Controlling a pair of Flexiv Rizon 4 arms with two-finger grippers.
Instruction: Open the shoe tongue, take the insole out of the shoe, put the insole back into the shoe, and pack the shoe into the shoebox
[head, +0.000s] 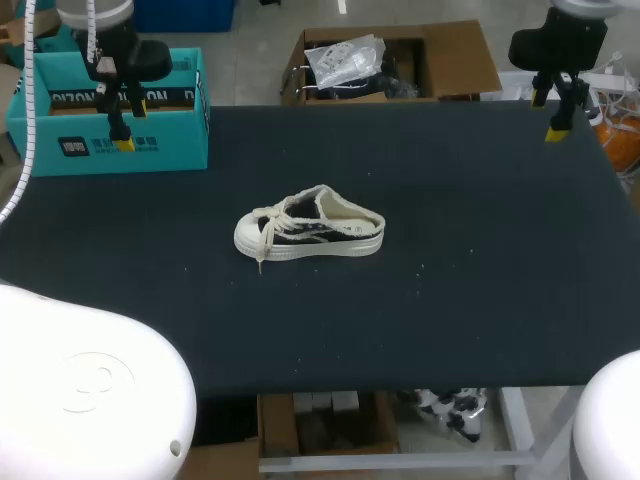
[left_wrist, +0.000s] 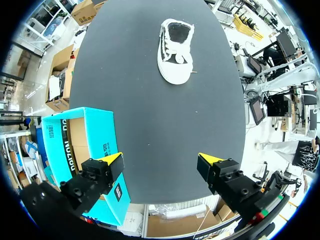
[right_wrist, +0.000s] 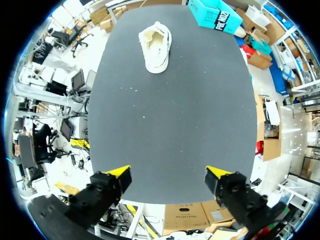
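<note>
I have the shoe (head: 310, 228) near the middle of the worktop (head: 470, 280), a touch toward 9 o'clock. It stands on its sole with the toe at 9 o'clock and the heel at 3 o'clock. It is a pale shoe with dark side panels, and its opening faces up and looks pale cream inside. The laces (head: 268, 228) are loose over the front, and one end trails off the toe toward 6 o'clock onto the cloth. Nothing is touching the shoe.

The shoebox (head: 150, 135) is teal and sits at the worktop's 10 o'clock corner, well apart from the shoe. Its top is open and the inside is brown card.

My left claw (head: 122, 140) hangs at 10 o'clock over the shoebox's near wall. From its wrist camera the fingers are spread wide with nothing between them, so it is released. One yellow tip is above the box's rim and the other is above bare worktop. The shoe lies well ahead of it, heel farthest away.

My right claw (head: 557, 128) hangs at 2 o'clock over the far right corner of the worktop, well apart from both the shoe and the box. Its wrist camera also shows the fingers wide apart and holding nothing, so it is released too. Only bare dark worktop lies between and under the tips. From there the shoe sits far ahead of the claw, with the shoebox farther off, beyond it and to one side.
</note>
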